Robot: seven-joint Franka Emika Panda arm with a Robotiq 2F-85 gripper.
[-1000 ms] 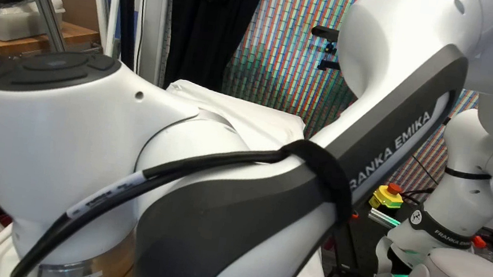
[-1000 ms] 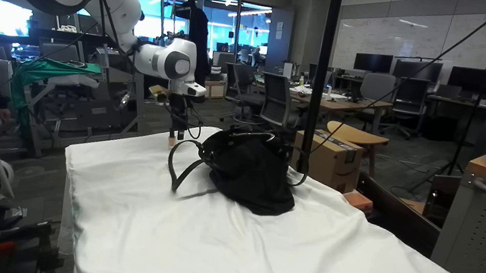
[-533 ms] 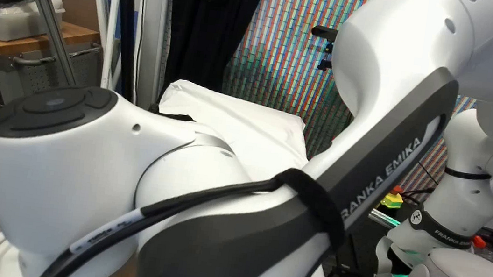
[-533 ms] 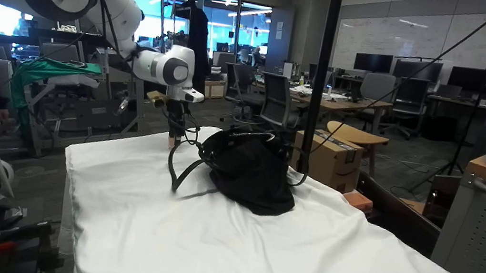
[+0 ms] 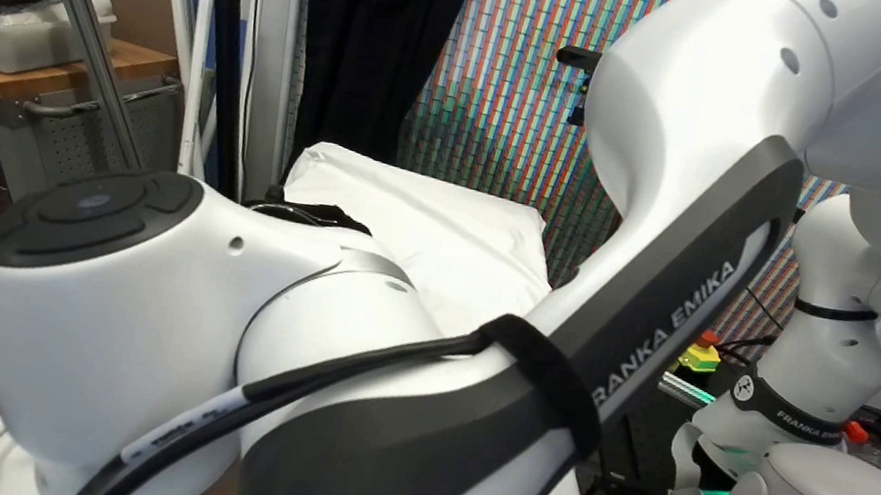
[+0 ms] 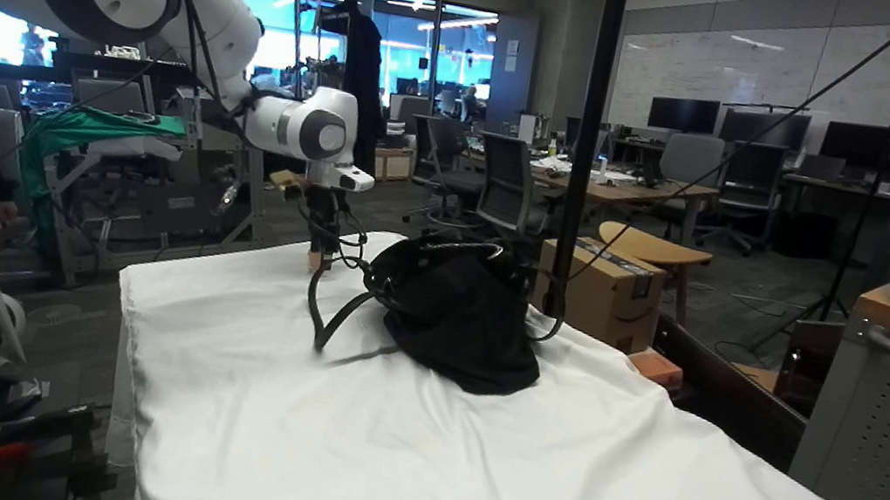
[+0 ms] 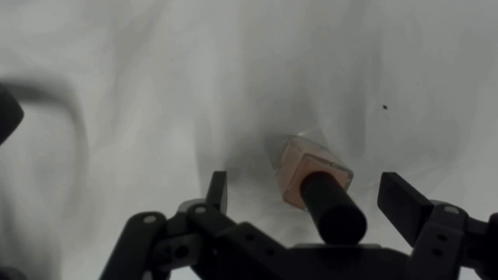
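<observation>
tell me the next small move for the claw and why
I'd probably close the claw gently: in the wrist view its fingers stand wide apart, with the black-capped pinkish bottle between them and a visible gap on each side.

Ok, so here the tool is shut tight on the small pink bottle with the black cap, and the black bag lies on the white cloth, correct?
Not quite: the tool is open, not shut. The wrist view shows a gap on each side of the small pink bottle with the black cap; the black bag does lie on the white cloth.
</observation>
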